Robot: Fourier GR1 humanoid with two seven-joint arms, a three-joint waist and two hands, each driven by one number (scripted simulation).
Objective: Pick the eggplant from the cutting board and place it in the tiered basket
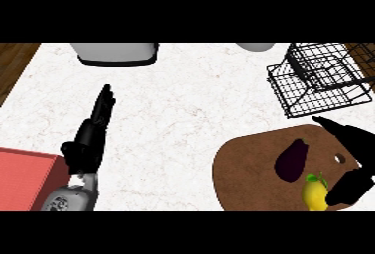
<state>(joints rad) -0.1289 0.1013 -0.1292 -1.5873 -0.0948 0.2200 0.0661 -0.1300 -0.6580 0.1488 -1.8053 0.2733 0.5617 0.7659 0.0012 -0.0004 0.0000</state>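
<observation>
My right hand [350, 163] is wide open beside the eggplant [291, 158] on the cutting board [245, 171], so I should wrap its middle, away from the lemon [315, 194].

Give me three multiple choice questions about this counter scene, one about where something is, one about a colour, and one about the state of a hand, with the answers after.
1. Where does the eggplant lie?
A. in the basket
B. on the cutting board
C. on the red mat

2. What colour is the fruit beside the eggplant?
A. yellow
B. red
C. blue

3. How is the left hand?
A. curled round the eggplant
C. pressing on the basket
B. open, fingers straight, holding nothing

Answers:
1 B, it rests on the brown cutting board, apart from the wire basket.
2 A, the fruit is yellow with a green stem.
3 B, it lies flat over the bare counter.
</observation>
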